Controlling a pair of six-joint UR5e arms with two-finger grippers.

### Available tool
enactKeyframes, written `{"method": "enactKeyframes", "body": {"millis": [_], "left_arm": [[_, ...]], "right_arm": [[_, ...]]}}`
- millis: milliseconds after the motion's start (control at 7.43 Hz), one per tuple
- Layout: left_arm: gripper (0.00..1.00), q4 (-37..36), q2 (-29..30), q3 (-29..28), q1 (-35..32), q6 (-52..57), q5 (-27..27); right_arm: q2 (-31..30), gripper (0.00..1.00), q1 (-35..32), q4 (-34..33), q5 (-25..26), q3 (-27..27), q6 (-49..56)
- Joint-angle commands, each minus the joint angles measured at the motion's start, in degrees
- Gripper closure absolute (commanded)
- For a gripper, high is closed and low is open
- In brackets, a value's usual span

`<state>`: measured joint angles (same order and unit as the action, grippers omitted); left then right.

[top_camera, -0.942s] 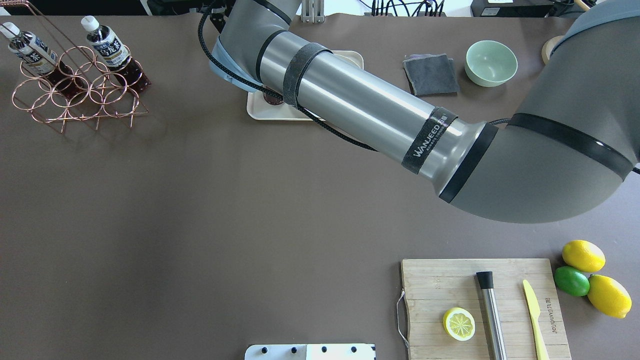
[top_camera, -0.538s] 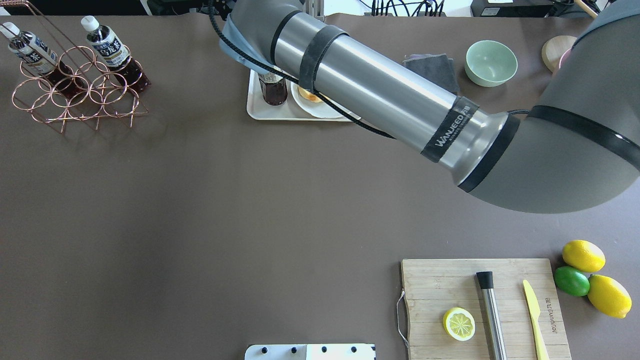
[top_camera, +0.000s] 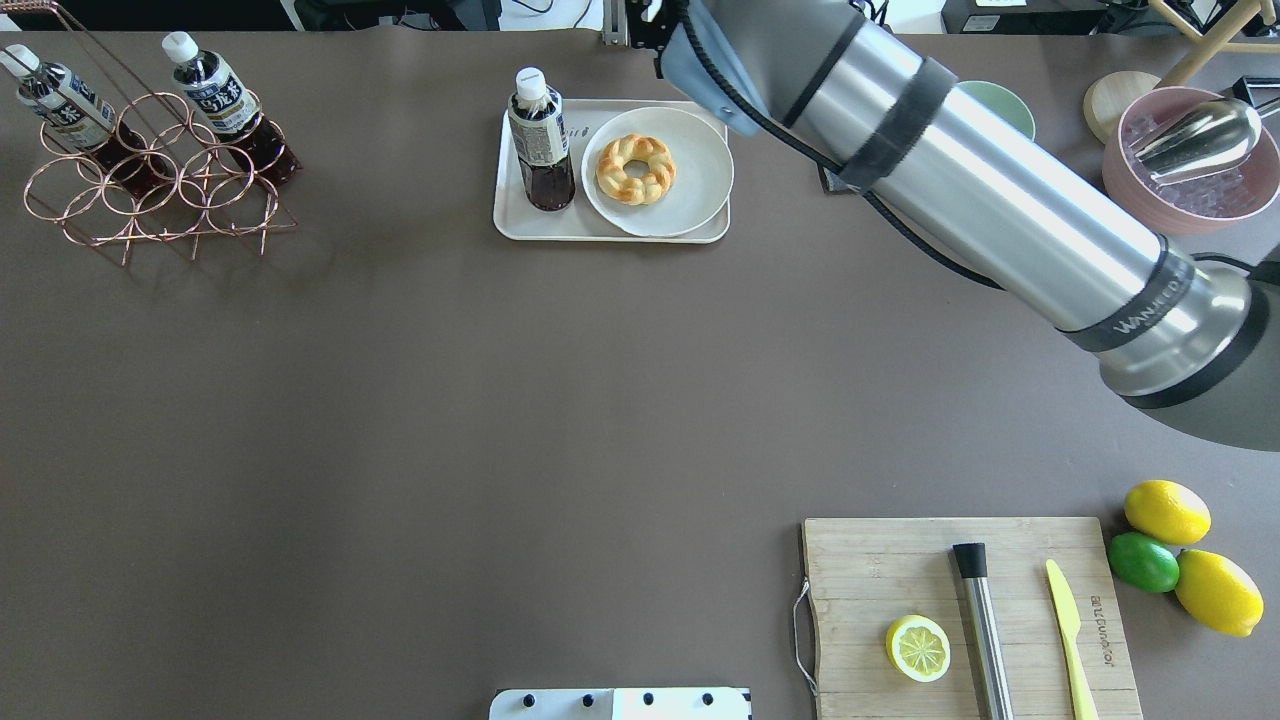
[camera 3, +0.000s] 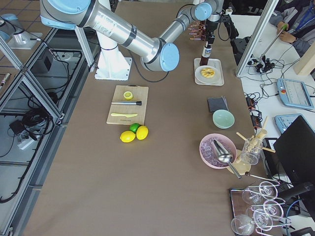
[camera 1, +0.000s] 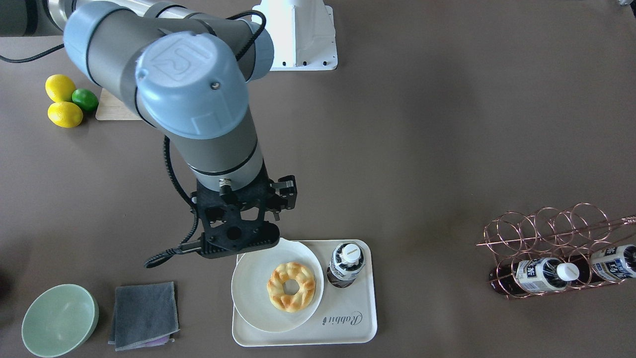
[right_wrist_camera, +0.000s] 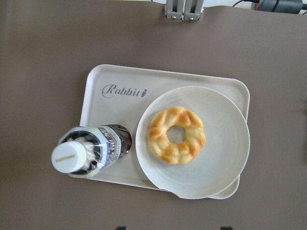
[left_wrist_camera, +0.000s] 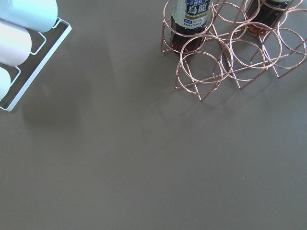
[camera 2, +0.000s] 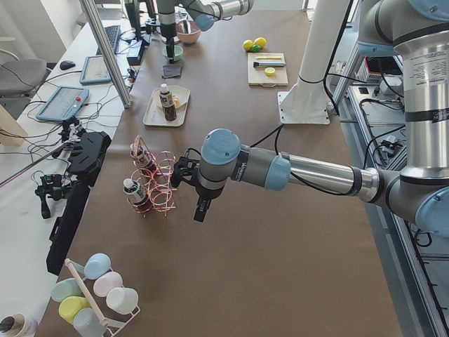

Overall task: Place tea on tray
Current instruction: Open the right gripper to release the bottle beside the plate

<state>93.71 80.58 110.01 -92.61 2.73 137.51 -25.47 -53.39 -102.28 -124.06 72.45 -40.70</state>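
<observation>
The tea (top_camera: 540,140) is a small bottle with a white cap. It stands upright on the left part of the cream tray (top_camera: 560,228), beside the plate. It also shows in the front-facing view (camera 1: 345,263) and the right wrist view (right_wrist_camera: 91,151), near the "Rabbit" lettering. My right gripper (camera 1: 237,241) hangs above the robot-side edge of the tray, clear of the bottle. It is open and empty; only its tips show at the bottom of the wrist view. My left gripper (camera 2: 201,209) hovers near the copper rack. I cannot tell if it is open or shut.
A round white plate with a doughnut (top_camera: 657,170) fills the tray's right part. A copper wire rack (top_camera: 150,190) holds two more tea bottles. A green bowl (camera 1: 59,318), a grey cloth (camera 1: 144,313), a cutting board (top_camera: 970,610), lemons and a pink bowl (top_camera: 1180,160) stand around.
My right arm has swung right and back from over the tray. The bottle and the plate, hidden before, now show, and the bottle stands free on the tray.
</observation>
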Motion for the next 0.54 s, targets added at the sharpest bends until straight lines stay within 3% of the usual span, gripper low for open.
{"method": "enactKeyframes", "body": {"millis": [0, 135, 404], "left_arm": [[0.03, -7.8, 0.9, 0.3, -1.9, 6.1, -1.9], [0.03, -9.2, 2.0, 0.3, -1.9, 6.1, -2.9], [0.03, -10.3, 2.4, 0.1, -1.5, 6.1, -7.5]], "right_arm": [[-18.1, 0.23, -5.6, -2.9, -3.2, 17.0, 12.5], [-25.8, 0.01, -7.9, -2.9, -3.2, 23.4, 17.6], [-38.4, 0.01, -16.8, -3.0, -3.5, 28.9, 33.5]]}}
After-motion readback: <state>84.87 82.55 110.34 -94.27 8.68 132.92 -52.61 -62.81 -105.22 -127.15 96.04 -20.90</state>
